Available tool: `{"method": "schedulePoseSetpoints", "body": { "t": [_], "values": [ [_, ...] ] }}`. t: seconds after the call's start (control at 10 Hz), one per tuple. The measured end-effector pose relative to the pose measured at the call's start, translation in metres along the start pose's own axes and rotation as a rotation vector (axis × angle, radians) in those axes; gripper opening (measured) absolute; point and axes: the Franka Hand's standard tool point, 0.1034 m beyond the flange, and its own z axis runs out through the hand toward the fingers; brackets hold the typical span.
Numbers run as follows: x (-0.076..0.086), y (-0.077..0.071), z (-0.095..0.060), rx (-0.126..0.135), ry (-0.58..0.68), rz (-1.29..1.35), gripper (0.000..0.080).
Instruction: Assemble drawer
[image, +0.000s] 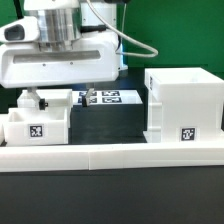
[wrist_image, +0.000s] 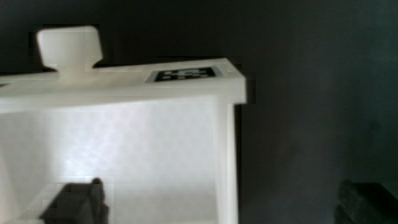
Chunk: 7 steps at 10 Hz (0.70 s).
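A small white tray (image: 38, 126) with a tag on its front stands at the exterior view's left, with a knob (image: 28, 100) showing above it. In the wrist view the tray (wrist_image: 125, 140) has its knob (wrist_image: 68, 48) and a tag (wrist_image: 183, 74) on its rim. My gripper (image: 64, 97) hangs low over the tray and is open. In the wrist view the gripper (wrist_image: 224, 205) straddles the tray's side wall: one finger (wrist_image: 75, 203) is inside the tray, the other outside. It holds nothing. The large cube-like housing (image: 185, 105) stands at the exterior view's right.
The marker board (image: 112, 98) lies flat between the tray and the housing. A long low white rail (image: 110, 156) runs along the front of the table. My large white hand hides what is behind the tray.
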Motion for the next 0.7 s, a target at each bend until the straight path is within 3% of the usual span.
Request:
{"method": "schedulePoseSetpoints", "body": {
  "t": [0.3,0.7],
  "values": [
    [-0.006,0.000,0.018,-0.010,-0.013,-0.018,0.0648],
    [-0.015,0.002,0.029,-0.014,-0.025,-0.017,0.0648]
  ]
}}
